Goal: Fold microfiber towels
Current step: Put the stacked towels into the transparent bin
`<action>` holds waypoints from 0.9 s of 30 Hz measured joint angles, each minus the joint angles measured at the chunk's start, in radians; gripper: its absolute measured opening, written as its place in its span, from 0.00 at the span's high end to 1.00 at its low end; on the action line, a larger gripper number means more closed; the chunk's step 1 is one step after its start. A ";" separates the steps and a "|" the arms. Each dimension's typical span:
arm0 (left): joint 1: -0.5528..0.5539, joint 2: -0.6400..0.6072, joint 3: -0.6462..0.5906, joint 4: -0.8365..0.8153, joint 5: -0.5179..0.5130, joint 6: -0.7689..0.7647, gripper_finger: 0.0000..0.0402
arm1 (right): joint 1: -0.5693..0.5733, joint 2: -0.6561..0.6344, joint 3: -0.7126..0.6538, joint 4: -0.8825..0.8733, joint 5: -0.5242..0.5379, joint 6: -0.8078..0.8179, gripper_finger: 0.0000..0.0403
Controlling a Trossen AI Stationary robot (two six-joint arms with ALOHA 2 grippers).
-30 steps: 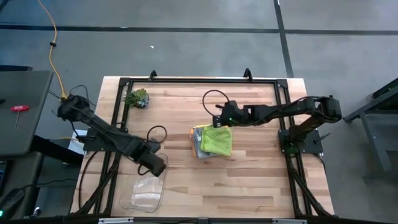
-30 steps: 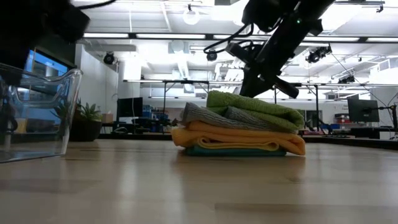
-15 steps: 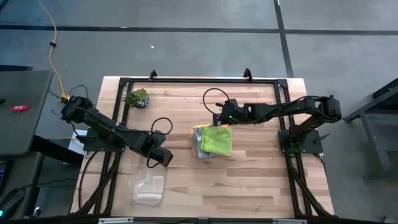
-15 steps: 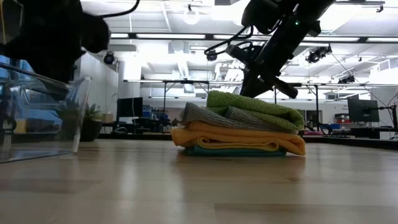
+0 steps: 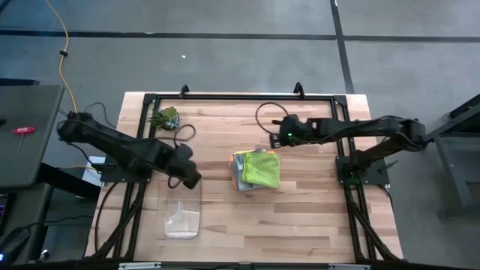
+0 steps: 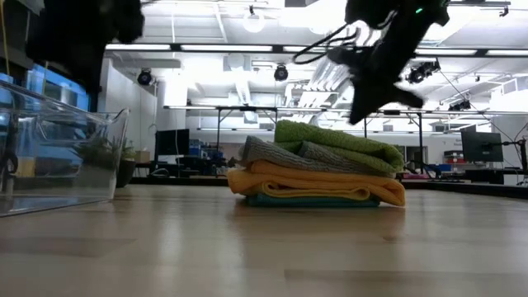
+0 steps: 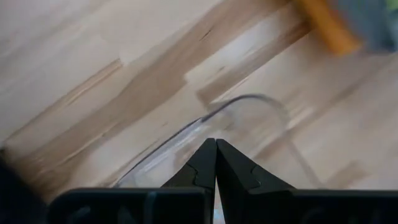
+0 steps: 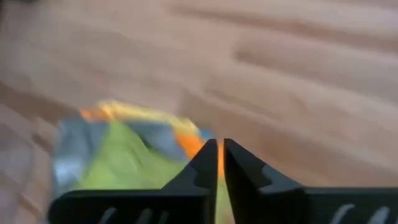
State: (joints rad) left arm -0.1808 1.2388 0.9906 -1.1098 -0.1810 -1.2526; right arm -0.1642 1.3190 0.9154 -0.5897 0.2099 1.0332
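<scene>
Nearest to me on the worktop [image 5: 300, 217] sits the clear plastic bin [image 5: 182, 222], close to the front edge on the left side. My left pincer [image 5: 189, 177] hangs just over the bin's far rim, and from its wrist camera I see its two fingers pressed together with nothing between them, the curved bin wall [image 7: 249, 124] right below.

Further in, at the middle of the worktop, lies the pile of folded microfiber towels [image 5: 256, 169]. From table height I read the layers plainly: the teal towel [image 6: 309, 200] at the bottom, touching the wood, the orange towel just above it, the grey towel [image 6: 280, 153] next, and the lime green towel [image 6: 338, 139] on top (it slopes down toward the right of that view). From overhead the lime green one covers most of the pile, with grey and orange edges peeking out on the left side.

Beyond the pile, my right pincer [image 5: 280, 136] hovers in the air above the worktop, just behind the towels' far right corner and clear of them. Its fingers are closed against each other, empty, and its wrist camera looks down on the pile [image 8: 130, 155].

At the far left corner stands the small spiky green plant [image 5: 166, 118].
</scene>
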 joint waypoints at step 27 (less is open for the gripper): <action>0.278 0.293 0.248 0.380 0.098 0.372 1.00 | 0.118 -0.075 -0.506 0.613 -0.254 0.276 0.28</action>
State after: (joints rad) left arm 0.0967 1.5316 1.2387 -0.7296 -0.0834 -0.8803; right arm -0.0460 1.2435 0.4092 0.0228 -0.0442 1.3096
